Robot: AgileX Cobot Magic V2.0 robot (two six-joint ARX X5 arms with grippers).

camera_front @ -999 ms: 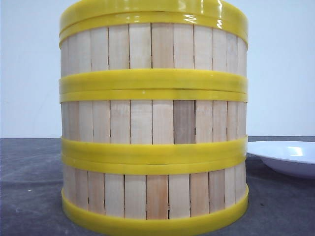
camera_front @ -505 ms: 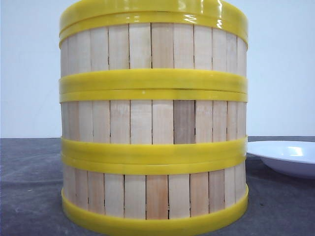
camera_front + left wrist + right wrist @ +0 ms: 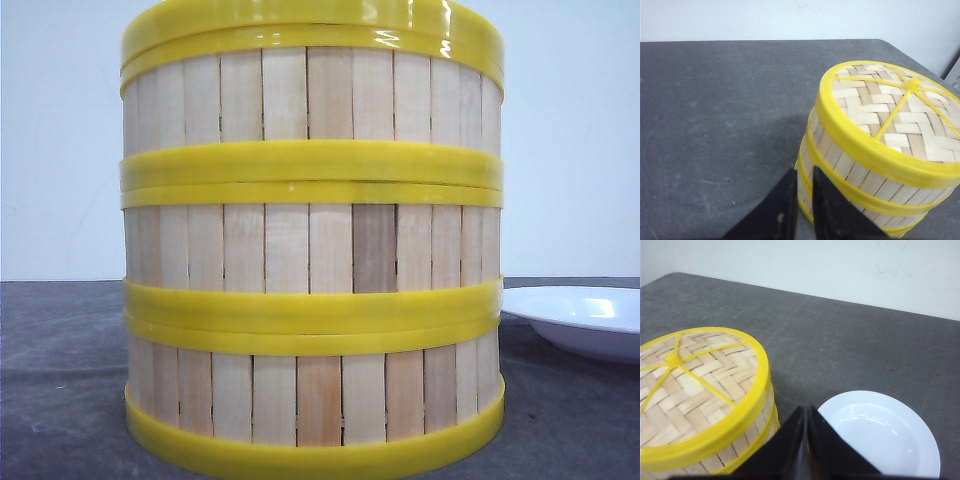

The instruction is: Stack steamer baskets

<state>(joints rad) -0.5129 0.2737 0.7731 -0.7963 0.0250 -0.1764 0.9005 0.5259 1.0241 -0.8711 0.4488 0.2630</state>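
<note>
Three steamer baskets [image 3: 312,250] stacked at frame centre on desk [image 3: 60,380], lid [image 3: 890,112] on top; plate [image 3: 585,318] at right; left fingers [image 3: 802,205] slightly apart and right fingers [image 3: 805,440] pressed together, empty; stack looks complete; retreat arms without nudging.

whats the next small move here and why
Probably none beyond backing both arms away. The three steamer baskets already stand stacked, rims lined up, with the woven lid on top. The left tool is slightly open and the right tool shut, holding nothing, beside the stack.
</note>
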